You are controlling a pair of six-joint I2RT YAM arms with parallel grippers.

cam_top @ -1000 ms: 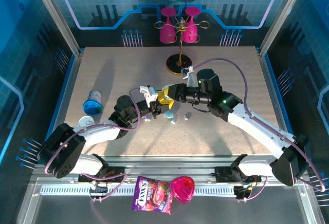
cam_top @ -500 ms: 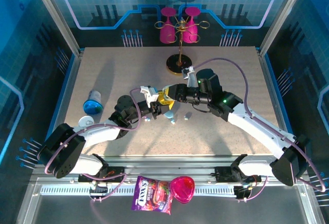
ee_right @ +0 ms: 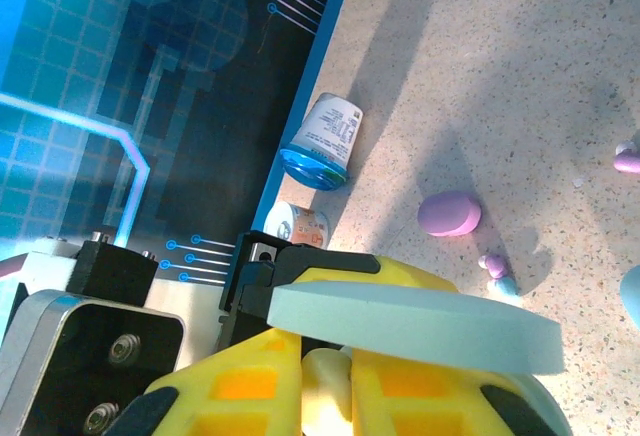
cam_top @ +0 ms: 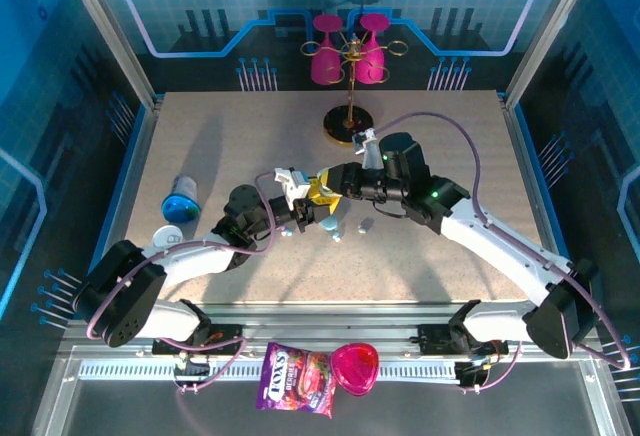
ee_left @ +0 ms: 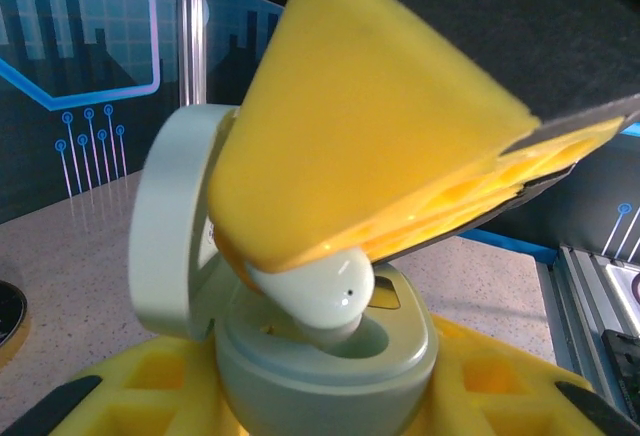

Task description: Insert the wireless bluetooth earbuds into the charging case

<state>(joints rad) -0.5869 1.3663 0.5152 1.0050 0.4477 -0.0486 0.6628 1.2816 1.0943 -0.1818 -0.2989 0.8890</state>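
- Top view: the left gripper (cam_top: 303, 214) and right gripper (cam_top: 328, 191) are nose to nose mid-table (cam_top: 220, 146). Compared with 1 second ago, the right arm has only crept a hair toward the left one. So I'd say this is the fiddly seating bit, not a new reach. Loose buds (cam_top: 337, 238) lie just in front of them.
- Left wrist: the left gripper is clamped on the open charging case (ee_left: 330, 356), lid (ee_left: 175, 226) flipped up. The earbud (ee_left: 320, 291) is tip-down in a socket, probably not fully home yet, with a yellow finger (ee_left: 370, 156) of the right gripper on top.
- Right wrist: the right gripper is closed on that earbud, pinched between its yellow pads. A lilac case (ee_right: 448, 213) sits well apart.
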